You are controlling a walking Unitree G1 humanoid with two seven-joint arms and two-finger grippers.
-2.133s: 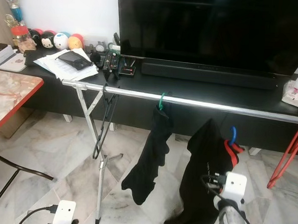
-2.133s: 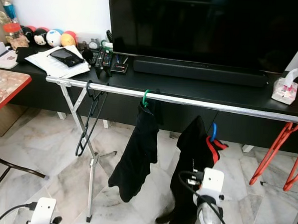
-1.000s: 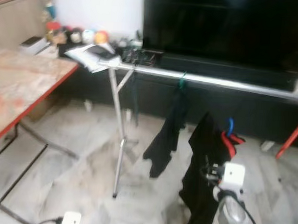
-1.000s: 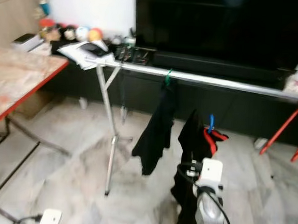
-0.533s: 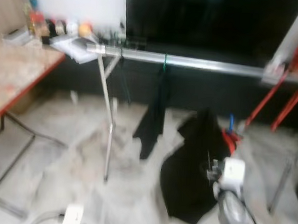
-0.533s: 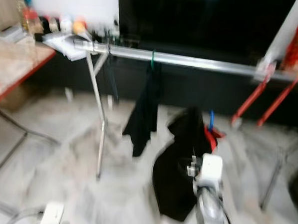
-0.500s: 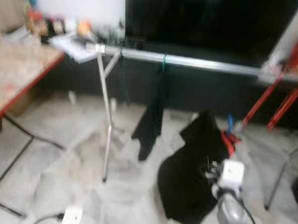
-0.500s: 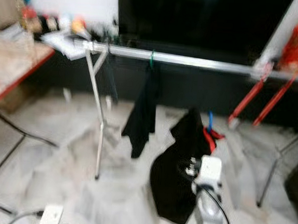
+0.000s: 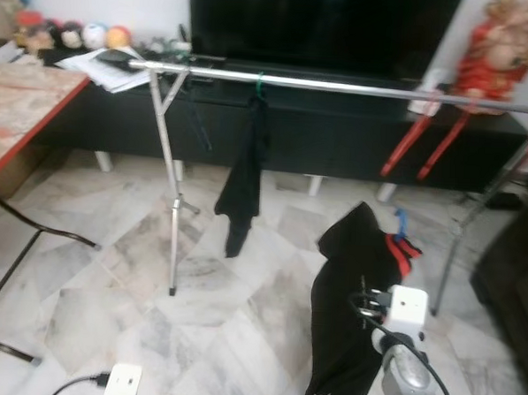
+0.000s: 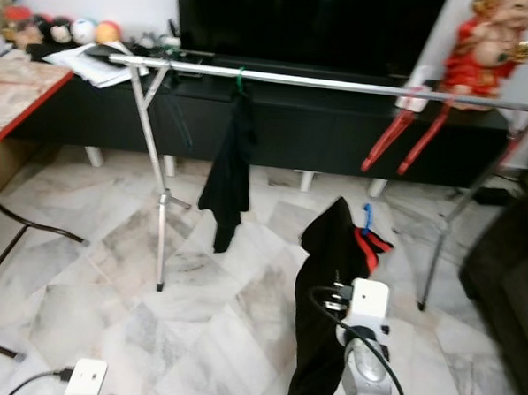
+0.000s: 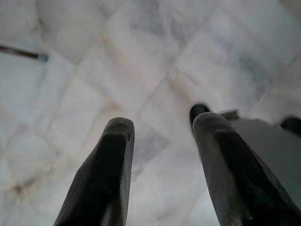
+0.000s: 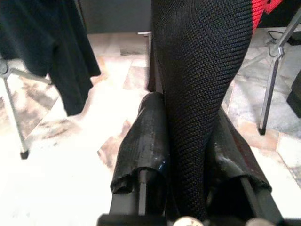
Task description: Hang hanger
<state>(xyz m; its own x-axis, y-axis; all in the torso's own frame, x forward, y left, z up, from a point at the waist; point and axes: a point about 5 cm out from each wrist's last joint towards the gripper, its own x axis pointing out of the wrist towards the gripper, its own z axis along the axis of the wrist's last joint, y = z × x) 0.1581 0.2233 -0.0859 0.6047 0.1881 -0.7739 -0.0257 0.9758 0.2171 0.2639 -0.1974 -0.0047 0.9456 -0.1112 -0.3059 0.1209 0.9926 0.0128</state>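
My right gripper [image 12: 188,115] is shut on a black mesh garment [image 9: 351,317] with a red collar, held low over the floor. A blue hanger hook [image 9: 400,224] sticks up from the collar. The silver rail [image 9: 341,86] of the drying rack runs across in front of the TV cabinet, some way ahead of the garment and higher. A green hanger [image 9: 259,80] on the rail carries another black garment [image 9: 243,183]. My left gripper [image 11: 163,125] hangs open over the marble floor with nothing between its fingers.
An empty black hanger [image 9: 197,123] hangs near the rail's left end, and red hangers [image 9: 418,139] near its right end. The rack's legs [image 9: 172,219] stand on the floor. A red-edged table [image 9: 26,97] is at the left, and dark furniture [image 9: 512,281] at the right.
The whole view has shifted and sharpened: the rack now looks farther off, and its right end is in view. My right gripper still holds the black garment.
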